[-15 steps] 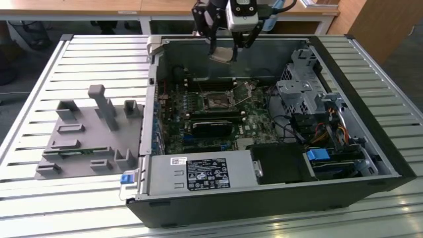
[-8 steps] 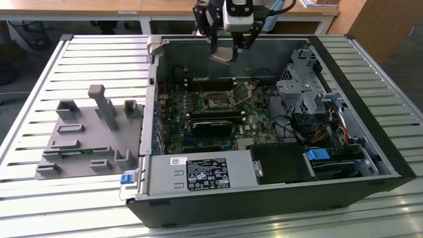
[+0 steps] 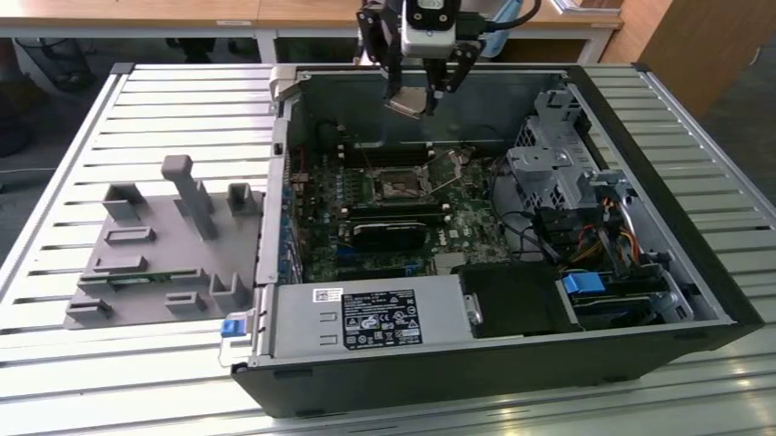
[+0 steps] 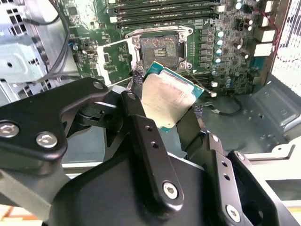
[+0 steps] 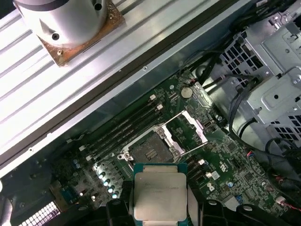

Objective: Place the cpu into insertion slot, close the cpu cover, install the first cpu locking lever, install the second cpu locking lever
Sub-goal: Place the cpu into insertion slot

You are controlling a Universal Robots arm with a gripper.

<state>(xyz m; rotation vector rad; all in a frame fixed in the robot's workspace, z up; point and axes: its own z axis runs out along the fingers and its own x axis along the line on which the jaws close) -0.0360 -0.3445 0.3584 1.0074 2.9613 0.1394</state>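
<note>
Item: cpu [image 4: 167, 101], pinched by its edges in the gripper [image 3: 415, 93], tilted, hanging above the slot [image 4: 157, 47] and well apart from it. Slot: bare, down and slightly forward of the claw. Cover [image 5: 192, 128]: swung open beside the slot. Pose: arm [image 3: 427, 27] points down near-vertically over the case [image 3: 485, 363].

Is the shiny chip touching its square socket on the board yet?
Apart. The exterior view shows the cpu hanging between the fingers, well above the insertion slot.
</note>
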